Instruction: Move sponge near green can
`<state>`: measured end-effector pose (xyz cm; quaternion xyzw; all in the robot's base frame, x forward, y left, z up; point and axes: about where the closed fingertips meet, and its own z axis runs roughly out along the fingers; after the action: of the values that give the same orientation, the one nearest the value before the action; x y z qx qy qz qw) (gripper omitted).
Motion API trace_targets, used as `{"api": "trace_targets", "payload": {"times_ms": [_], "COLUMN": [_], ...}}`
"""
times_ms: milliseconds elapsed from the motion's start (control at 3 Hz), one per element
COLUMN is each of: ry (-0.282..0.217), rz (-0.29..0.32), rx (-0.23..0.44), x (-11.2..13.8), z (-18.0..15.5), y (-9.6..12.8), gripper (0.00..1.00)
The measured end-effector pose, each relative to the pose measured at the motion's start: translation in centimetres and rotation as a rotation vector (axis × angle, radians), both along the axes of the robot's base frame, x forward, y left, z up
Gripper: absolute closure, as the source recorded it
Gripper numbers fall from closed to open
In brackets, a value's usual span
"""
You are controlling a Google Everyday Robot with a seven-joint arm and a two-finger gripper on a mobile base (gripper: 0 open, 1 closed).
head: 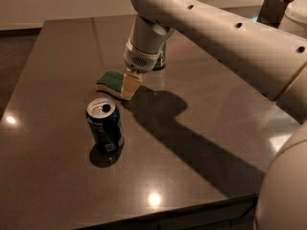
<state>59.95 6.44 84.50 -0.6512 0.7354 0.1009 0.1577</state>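
Note:
The sponge [110, 82], dark green on top with pale yellow foam below, lies flat on the dark table [57, 176] left of centre. My gripper [130, 86] hangs from the white arm and sits right at the sponge's right end, low over the table. The green can [161, 59] stands just behind the gripper's wrist, and the arm hides most of it. Only a strip of its green side shows.
A dark blue can [104, 124] with an open silver top stands upright in front of the sponge, toward the near left. The white arm [216, 32] crosses the upper right and casts a broad shadow on the table. The table's front edge is near the bottom.

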Motion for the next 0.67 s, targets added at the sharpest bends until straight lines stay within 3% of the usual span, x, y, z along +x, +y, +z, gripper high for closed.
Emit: {"api": "trace_targets", "payload": {"times_ms": [333,667], "ry": [-0.014,-0.027], "rz": [-0.046,-0.087], "rx": [-0.013,-0.027], "x": [0.2,0.5], "z": [0.9,1.7], "y": [-2.2,-4.6], "gripper": [0.92,1.0]}}
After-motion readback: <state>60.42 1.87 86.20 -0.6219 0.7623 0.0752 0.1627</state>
